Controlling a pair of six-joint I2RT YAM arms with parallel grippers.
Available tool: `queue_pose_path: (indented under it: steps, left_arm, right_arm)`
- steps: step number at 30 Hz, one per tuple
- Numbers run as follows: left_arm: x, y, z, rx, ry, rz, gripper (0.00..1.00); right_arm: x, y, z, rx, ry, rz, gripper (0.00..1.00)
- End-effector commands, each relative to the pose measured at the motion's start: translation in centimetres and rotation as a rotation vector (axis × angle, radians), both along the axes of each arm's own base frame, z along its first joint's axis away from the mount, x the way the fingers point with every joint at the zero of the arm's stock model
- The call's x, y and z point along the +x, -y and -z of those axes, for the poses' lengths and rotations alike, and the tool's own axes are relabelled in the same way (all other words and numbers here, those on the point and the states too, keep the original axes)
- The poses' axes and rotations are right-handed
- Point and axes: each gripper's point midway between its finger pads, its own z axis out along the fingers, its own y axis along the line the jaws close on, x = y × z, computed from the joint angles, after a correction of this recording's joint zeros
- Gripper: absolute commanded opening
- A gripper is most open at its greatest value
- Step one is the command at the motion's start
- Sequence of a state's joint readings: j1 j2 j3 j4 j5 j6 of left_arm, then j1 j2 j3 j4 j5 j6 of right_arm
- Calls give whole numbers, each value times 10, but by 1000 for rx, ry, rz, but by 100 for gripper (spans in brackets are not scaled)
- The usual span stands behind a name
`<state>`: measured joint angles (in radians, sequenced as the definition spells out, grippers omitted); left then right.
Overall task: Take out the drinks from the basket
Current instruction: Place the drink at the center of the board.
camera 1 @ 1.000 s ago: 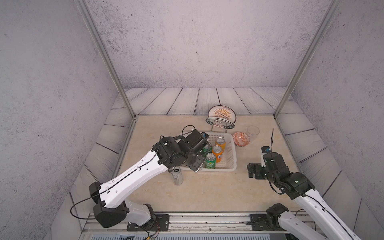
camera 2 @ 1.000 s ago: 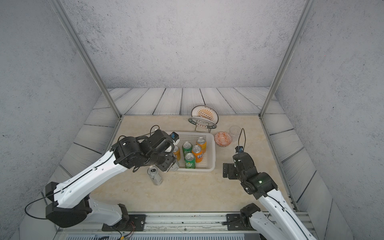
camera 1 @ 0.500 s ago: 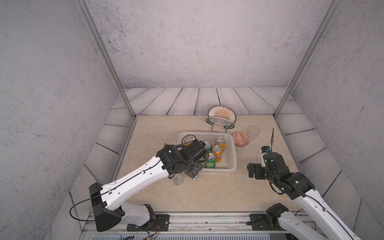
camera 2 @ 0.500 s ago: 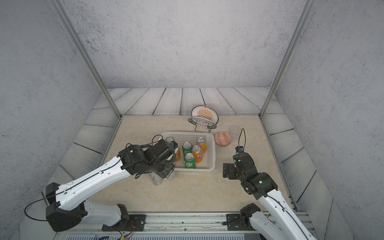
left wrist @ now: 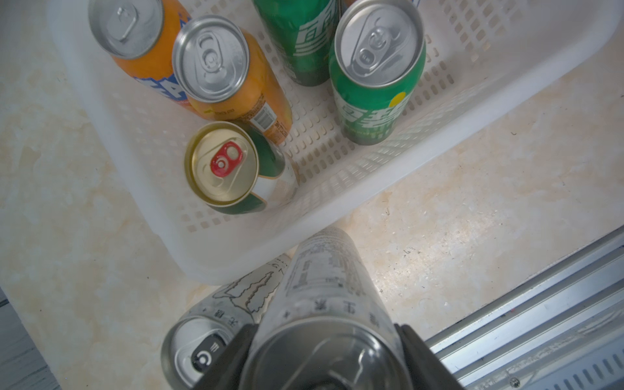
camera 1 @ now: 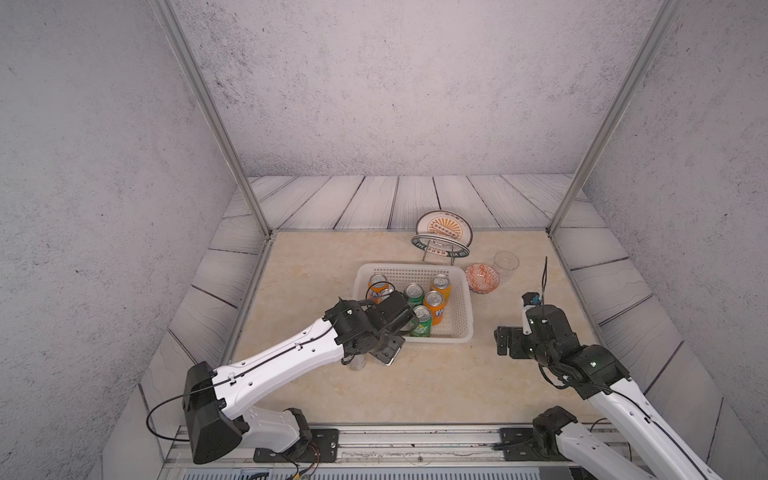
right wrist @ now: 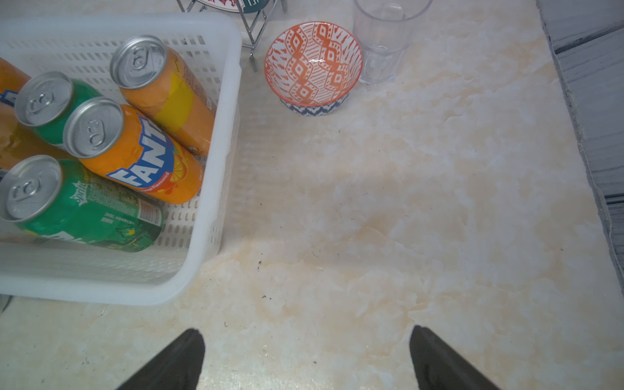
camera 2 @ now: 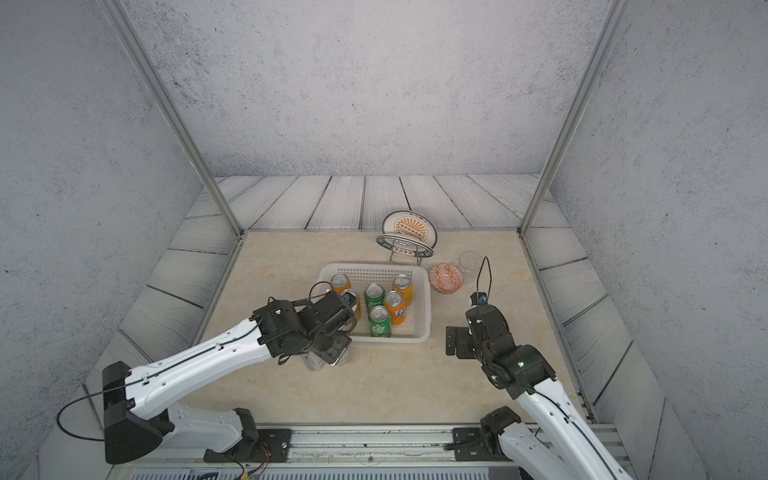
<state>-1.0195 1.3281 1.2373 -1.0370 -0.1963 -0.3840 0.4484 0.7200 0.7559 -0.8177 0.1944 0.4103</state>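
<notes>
Basket [camera 1: 415, 337]: mid-bench [right wrist: 371, 219], nearer the back edge; orange cans [camera 2: 394, 306] and green cans [camera 2: 379, 321] stand upright inside.
Gold-topped can [left wrist: 223, 165]: in the basket's front left corner.
Left gripper [left wrist: 324, 358]: clenched on the upper end of a slim silver can [left wrist: 326, 283], just outside that corner; base contact with the bench unclear.
Second slim can [left wrist: 206, 341]: upright on the bench, right against the held one.
Right gripper [right wrist: 307, 354]: jaws spread wide, empty, over bare bench right of the basket.
</notes>
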Motion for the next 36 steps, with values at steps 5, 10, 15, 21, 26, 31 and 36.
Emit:
queue_pose_path:
  steps: [5,10,15,21,26,31,36]
  left_arm:
    - [14,4,7,-8,71,-47,56]
    - [17,8,18,-27,79,-55,56]
    - [19,11,23,-41,85,-66,56]
    - [20,12,32,-30,79,-66,56]
    - [20,13,37,-19,74,-67,57]
    - [21,12,38,-20,79,-72,59]
    - [21,9,39,-13,83,-78,63]
  right_arm:
    - [-1,4,2,-12,2,13,99]
    - [-1,4,4,-13,-2,12,99]
    - [-1,3,4,-12,-6,12,99]
    - [0,3,6,-14,-9,10,100]
    - [0,2,5,-12,-8,9,99]
    - [0,2,6,-13,-9,8,100]
    - [0,2,6,-13,-9,7,99]
